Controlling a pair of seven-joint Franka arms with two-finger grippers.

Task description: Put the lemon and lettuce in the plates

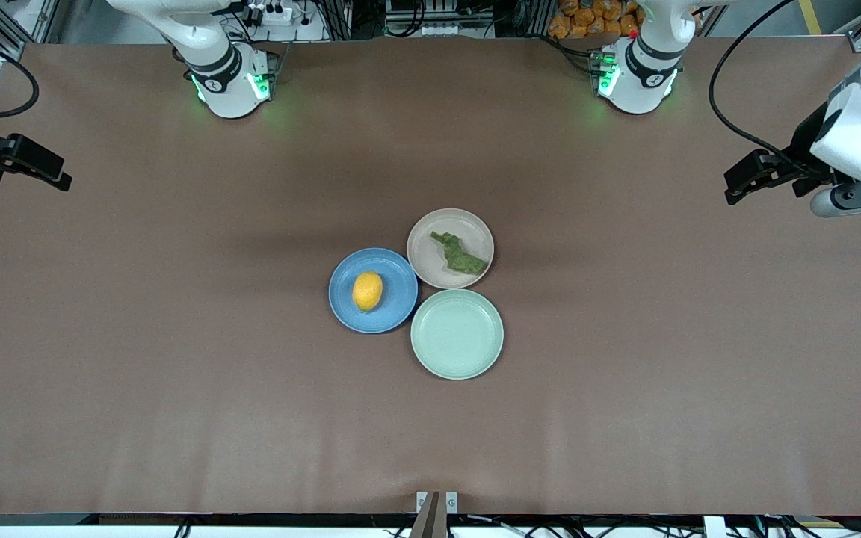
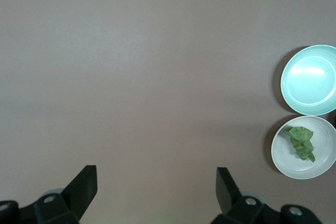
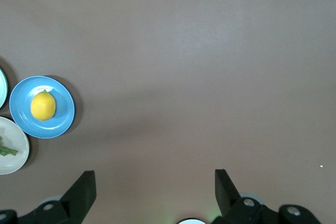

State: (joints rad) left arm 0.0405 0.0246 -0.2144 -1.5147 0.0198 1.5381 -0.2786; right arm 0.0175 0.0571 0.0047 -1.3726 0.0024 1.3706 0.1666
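The lemon [image 1: 367, 291] lies on the blue plate [image 1: 397, 278] at the table's middle. The lettuce [image 1: 459, 254] lies on the beige-pink plate [image 1: 439, 227], which touches the blue plate and sits farther from the front camera. My left gripper [image 1: 735, 190] is open and empty, up over the left arm's end of the table. My right gripper [image 1: 60, 177] is open and empty over the right arm's end. The left wrist view shows the left gripper [image 2: 156, 182] and the lettuce [image 2: 301, 141]. The right wrist view shows the right gripper [image 3: 155, 184] and the lemon [image 3: 43, 105].
An empty pale mint-green plate [image 1: 457, 334] sits nearest the front camera, touching both other plates. It also shows in the left wrist view [image 2: 310, 80]. Both arm bases stand along the table's edge farthest from the front camera.
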